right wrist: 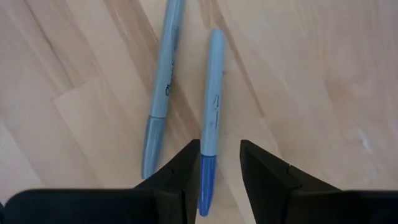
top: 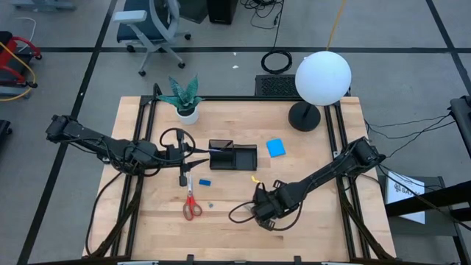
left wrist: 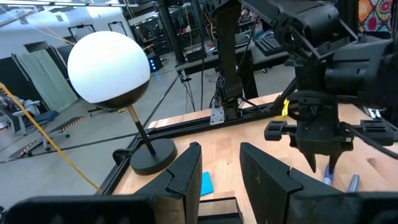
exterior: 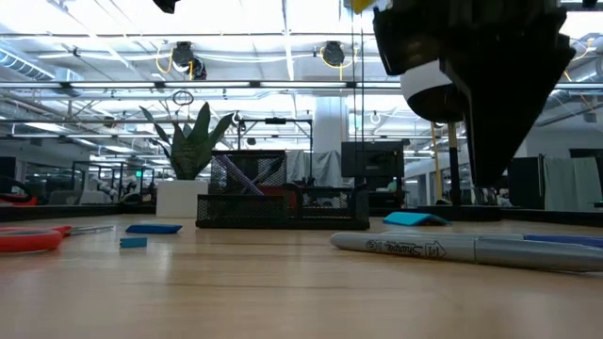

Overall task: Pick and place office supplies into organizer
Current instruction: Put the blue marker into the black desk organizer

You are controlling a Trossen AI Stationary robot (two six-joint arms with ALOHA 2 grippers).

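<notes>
Two pens lie side by side on the wooden table: an all-grey one [right wrist: 160, 87] and a grey one with a blue cap [right wrist: 210, 106]. My right gripper [right wrist: 219, 171] points down over them, open, a finger on either side of the blue cap and not touching it. My left gripper [left wrist: 221, 171] is open and holds nothing; it is level at the left end of the black organizer [top: 232, 156]. The blue note pad [top: 276, 147] lies right of the organizer. The red-handled scissors [top: 191, 202] and a small blue block [top: 204, 181] lie near the front left.
A lamp with a white globe [top: 322, 77] and a round black base [top: 303, 116] stands at the far right. A potted plant [top: 184, 99] stands at the far left. Bare wood lies along the table's near edge.
</notes>
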